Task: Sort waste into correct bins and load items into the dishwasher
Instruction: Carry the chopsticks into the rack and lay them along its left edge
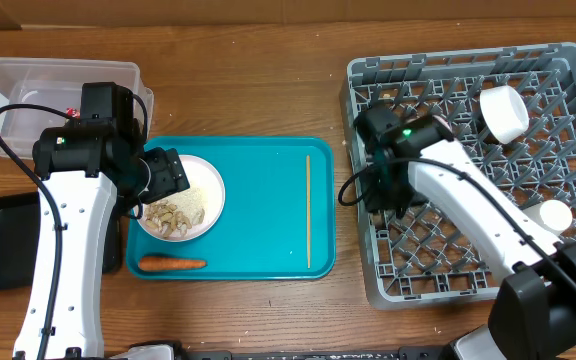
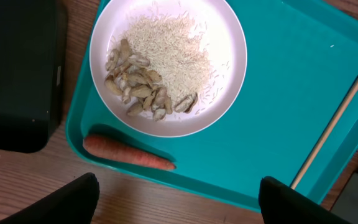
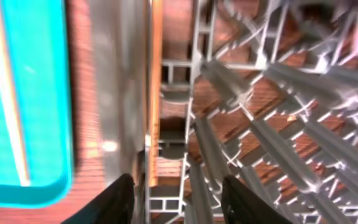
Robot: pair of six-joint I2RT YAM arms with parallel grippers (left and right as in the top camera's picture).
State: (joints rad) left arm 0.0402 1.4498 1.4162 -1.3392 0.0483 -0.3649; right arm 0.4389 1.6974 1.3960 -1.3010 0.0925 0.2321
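One plate [image 1: 218, 196] is in view, and on it one patch of rice [image 2: 173, 50] and one heap of tan scraps [image 2: 138, 87]. There is one carrot [image 1: 171, 264]. There is one teal tray [image 1: 268, 180] and one grey dish rack [image 1: 360, 90]. One chopstick [image 1: 308, 210] lies plain to see, and the blurred right wrist view shows one more pale stick [image 3: 156, 93], which seems to be the second of the pair, making two. White vessels number two: one bowl [image 1: 503, 112] and one smaller cup [image 1: 553, 215]. Bins number two: one clear tub [image 1: 28, 85] and one black tray [image 1: 3, 245]
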